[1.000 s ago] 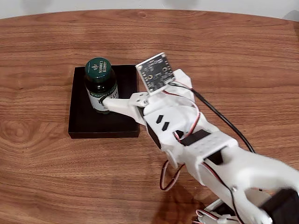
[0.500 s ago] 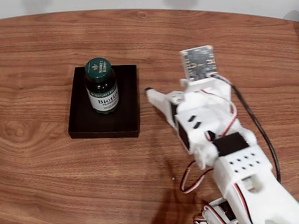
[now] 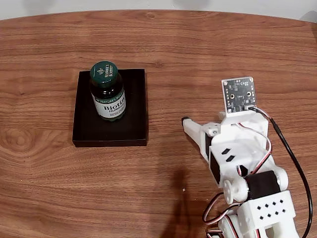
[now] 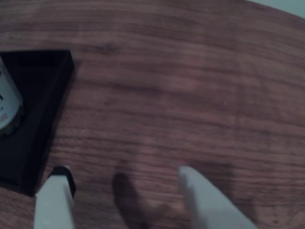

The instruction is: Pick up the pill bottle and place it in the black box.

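The pill bottle [image 3: 107, 90], amber with a green cap and a white "Biotin" label, stands upright inside the black box [image 3: 134, 101] on the left of the fixed view. My gripper [image 3: 190, 126] is well to the right of the box, over bare wood, touching neither. In the wrist view the gripper [image 4: 123, 174] is open: its two white fingers [image 4: 55, 195] rise from the bottom edge with only table between them. There the black box [image 4: 40, 95] sits at the left edge, and a slice of the pill bottle [image 4: 7, 105] shows inside it.
The wooden table [image 3: 223, 49] spreads wide around the box. The white arm [image 3: 247, 168] with its black cable fills the lower right of the fixed view, and a small circuit board [image 3: 238, 94] sits on the wrist.
My gripper let go of the bottle, which stays upright in the box, and the arm pulled back to the right and toward the table's near edge.
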`<state>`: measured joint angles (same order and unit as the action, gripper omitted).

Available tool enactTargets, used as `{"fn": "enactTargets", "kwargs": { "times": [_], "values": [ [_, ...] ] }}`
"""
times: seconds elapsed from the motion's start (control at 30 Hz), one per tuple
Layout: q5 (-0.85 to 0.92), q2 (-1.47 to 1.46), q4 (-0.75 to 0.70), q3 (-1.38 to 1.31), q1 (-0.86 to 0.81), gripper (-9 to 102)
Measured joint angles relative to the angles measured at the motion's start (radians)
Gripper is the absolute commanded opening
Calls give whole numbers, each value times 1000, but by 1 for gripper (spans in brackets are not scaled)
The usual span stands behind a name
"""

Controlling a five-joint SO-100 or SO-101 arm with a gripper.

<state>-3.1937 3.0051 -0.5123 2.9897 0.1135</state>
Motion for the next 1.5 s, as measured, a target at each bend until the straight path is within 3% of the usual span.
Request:
{"fn": "enactTargets", "kwargs": {
  "times": [0.63,0.87,1.5],
  "values": [
    [0,204,-282,57,-121,24],
    [-26,229,-486,57,-166,23],
    [-51,296,-834,54,-201,2]
  ]
}}
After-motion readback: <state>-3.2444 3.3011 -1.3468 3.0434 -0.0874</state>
